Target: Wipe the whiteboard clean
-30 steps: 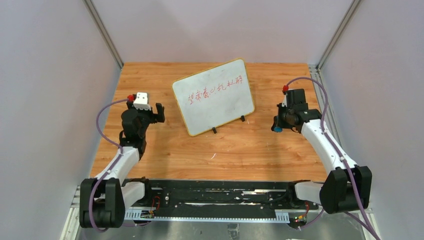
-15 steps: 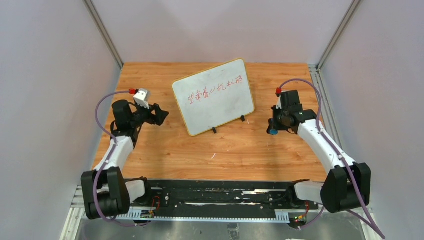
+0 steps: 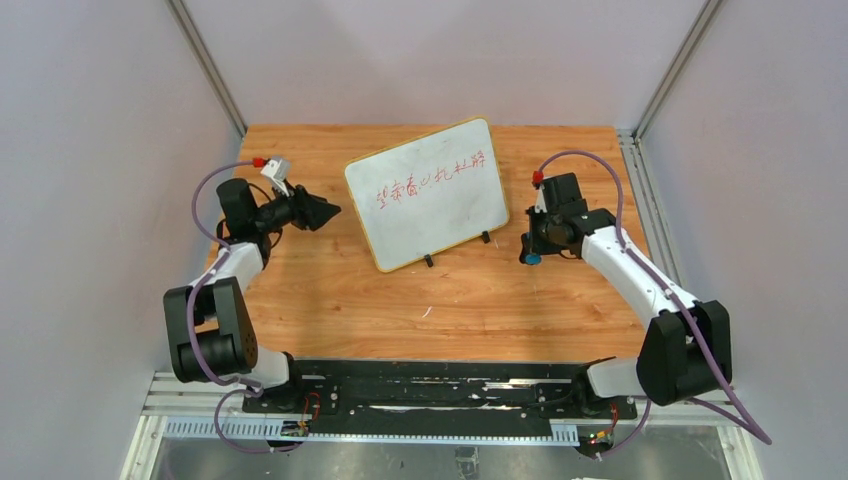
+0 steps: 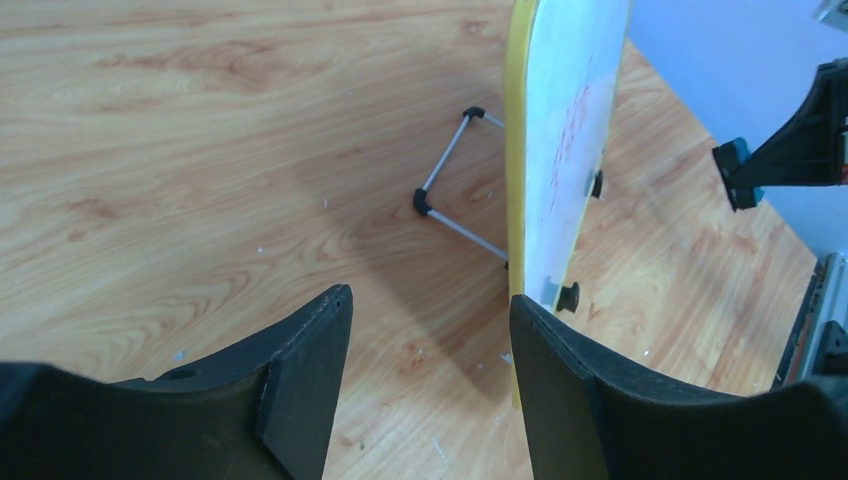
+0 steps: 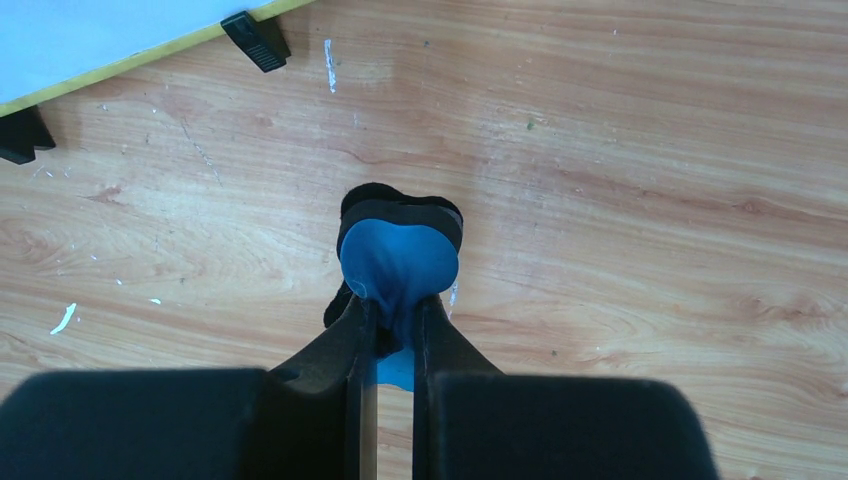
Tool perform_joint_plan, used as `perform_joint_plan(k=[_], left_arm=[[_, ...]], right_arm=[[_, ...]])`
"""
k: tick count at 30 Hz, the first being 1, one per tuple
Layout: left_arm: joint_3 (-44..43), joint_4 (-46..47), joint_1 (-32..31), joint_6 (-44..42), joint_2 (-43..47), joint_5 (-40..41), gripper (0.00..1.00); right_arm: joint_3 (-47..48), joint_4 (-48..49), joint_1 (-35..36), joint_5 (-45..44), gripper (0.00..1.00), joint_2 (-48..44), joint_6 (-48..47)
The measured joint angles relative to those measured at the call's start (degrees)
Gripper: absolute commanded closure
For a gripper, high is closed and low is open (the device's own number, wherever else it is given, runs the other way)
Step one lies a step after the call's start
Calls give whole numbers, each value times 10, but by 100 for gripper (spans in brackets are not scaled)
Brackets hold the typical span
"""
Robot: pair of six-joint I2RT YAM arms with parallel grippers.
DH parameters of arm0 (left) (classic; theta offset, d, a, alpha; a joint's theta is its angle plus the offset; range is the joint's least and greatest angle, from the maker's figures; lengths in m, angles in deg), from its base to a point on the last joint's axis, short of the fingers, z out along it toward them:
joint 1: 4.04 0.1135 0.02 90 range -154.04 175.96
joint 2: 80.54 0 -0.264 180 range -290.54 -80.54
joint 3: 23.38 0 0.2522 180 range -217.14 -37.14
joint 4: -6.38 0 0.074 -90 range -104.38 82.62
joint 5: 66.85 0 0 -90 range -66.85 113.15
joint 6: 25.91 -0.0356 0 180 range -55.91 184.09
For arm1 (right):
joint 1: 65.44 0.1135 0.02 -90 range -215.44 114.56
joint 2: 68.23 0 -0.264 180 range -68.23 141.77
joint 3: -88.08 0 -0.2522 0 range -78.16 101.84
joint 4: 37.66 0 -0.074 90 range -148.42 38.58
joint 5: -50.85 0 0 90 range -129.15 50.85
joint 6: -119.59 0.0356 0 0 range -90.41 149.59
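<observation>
Right wrist view: our right gripper (image 5: pixel 390 310) is clamped on a round blue eraser with black felt (image 5: pixel 400 245), near the small yellow-framed whiteboard (image 3: pixel 428 190) propped on the orange wooden table (image 3: pixel 480 290). Our left gripper (image 4: pixel 430 330) gapes wide beside its edge. Red handwriting (image 3: pixel 430 182) all there, so wiping is not yet begun, we judge. No containers in sight.

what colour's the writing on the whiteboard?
Red handwriting on the whiteboard, whose surface is smudged white. It shows best in the top external view.

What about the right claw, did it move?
Yes. The right gripper, holding the blue eraser, slid left toward the whiteboard, which stayed put.
</observation>
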State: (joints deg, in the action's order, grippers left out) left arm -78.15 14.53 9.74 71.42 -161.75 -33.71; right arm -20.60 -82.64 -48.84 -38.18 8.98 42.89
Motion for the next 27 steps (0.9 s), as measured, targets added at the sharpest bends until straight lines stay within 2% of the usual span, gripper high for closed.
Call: perform_joint_plan(k=[8, 22, 27], left_arm=[[-28, 59, -21, 53, -20, -11, 39], [-48, 98, -60, 84, -57, -12, 44], [-50, 152, -61, 124, -78, -19, 46]], right_arm=[[1, 1, 2, -8, 99, 4, 0], [3, -7, 2, -30, 99, -5, -3], [9, -10, 2, -34, 99, -6, -3]])
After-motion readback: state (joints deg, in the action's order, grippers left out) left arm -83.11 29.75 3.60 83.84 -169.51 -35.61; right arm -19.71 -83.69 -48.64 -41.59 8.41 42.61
